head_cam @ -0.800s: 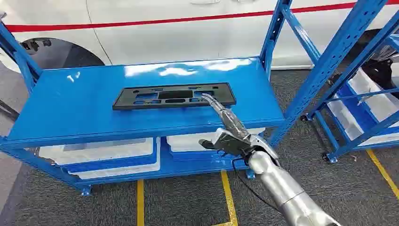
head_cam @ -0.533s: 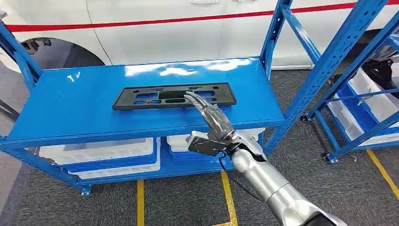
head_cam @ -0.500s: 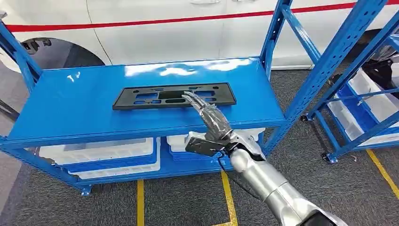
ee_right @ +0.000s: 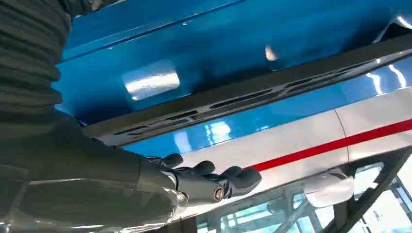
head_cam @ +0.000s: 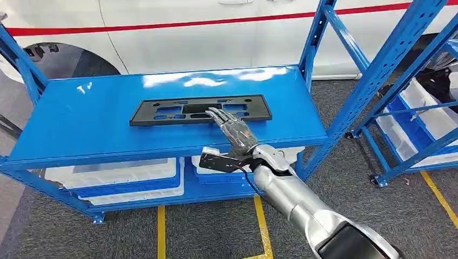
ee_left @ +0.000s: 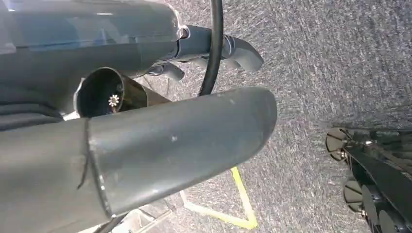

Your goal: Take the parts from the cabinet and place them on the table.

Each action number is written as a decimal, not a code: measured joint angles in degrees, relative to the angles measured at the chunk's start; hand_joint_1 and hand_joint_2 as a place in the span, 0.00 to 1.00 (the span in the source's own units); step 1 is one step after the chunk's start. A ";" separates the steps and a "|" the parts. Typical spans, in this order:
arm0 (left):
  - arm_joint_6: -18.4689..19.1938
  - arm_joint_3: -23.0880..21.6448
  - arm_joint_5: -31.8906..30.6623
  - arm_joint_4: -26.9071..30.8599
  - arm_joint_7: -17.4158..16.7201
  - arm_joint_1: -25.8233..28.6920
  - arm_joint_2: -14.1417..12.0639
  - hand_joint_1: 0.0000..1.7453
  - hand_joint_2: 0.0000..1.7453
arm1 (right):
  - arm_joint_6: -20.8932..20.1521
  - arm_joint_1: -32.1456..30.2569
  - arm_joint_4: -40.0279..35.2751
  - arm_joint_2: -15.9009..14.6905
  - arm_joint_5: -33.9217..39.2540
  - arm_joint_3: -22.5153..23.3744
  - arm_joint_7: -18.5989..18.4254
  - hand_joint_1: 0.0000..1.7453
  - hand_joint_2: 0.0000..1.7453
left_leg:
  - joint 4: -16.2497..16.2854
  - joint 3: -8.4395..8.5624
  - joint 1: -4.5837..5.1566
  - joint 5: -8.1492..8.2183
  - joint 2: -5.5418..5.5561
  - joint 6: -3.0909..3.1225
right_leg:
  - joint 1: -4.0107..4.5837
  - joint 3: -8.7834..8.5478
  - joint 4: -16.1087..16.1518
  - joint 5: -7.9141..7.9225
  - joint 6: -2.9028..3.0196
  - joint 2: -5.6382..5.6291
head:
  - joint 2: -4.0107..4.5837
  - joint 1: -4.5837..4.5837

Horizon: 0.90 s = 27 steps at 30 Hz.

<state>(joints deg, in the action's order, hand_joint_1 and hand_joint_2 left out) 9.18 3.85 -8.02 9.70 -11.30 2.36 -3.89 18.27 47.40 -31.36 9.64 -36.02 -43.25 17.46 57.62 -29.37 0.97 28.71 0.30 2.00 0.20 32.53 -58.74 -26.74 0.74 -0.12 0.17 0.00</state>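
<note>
A flat black plastic plate (head_cam: 173,110) with several cut-outs lies on the top shelf of the blue cabinet (head_cam: 92,135). My right hand (head_cam: 233,130) reaches over the shelf's front edge, palm down. Its spread fingertips (head_cam: 216,114) lie over the plate's near edge, right of its middle, and grip nothing. In the right wrist view the dark fingers (ee_right: 214,178) stretch out in front of the plate (ee_right: 252,94); I cannot tell whether they touch it. My left hand (ee_left: 184,141) hangs over the grey floor, fingers apart and holding nothing.
White bins (head_cam: 113,175) sit on the cabinet's lower shelf. A second blue rack (head_cam: 410,108) with white bins stands to the right. A white car (head_cam: 216,32) is parked behind the cabinet. Yellow lines (head_cam: 262,221) mark the grey floor.
My right hand has swung left along the shelf front and turned palm down; its fingers have shifted from the plate's right part towards its middle. The plate has not moved.
</note>
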 joint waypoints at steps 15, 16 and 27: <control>0.09 -0.22 0.00 -0.04 0.44 -0.09 -0.57 0.00 0.00 | 0.00 1.18 2.36 1.38 -0.09 0.02 0.02 0.00 1.00 | -0.52 -0.22 -0.41 -0.82 -0.20 1.39 | -0.11 4.43 -8.32 -4.14 -1.02 -0.02 | 0.00 0.04; 0.15 -0.22 0.00 -0.04 0.46 -0.08 -0.55 0.00 0.00 | -0.02 1.05 2.49 1.38 -0.09 0.04 0.13 0.00 1.00 | -0.51 -0.24 -0.38 -0.79 -0.19 1.43 | -0.16 7.02 -13.17 -5.91 -1.05 -0.02 | 0.00 0.02; 0.15 -0.31 0.00 -0.31 0.22 -0.30 -0.26 0.00 0.00 | 1.05 -0.56 2.60 1.11 -1.07 0.07 0.63 0.00 0.00 | -0.62 1.06 -0.27 1.31 -0.30 -0.59 | 0.92 3.36 0.10 2.54 2.24 -0.17 | 0.00 -0.09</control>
<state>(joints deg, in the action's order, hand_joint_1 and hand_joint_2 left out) 9.33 3.54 -8.02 9.40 -11.08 2.06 -4.15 19.32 46.84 -28.76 10.75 -37.09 -43.19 18.10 57.01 -28.31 0.70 30.01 0.00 1.42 1.12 35.89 -58.64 -24.20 2.99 -0.29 0.17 -0.09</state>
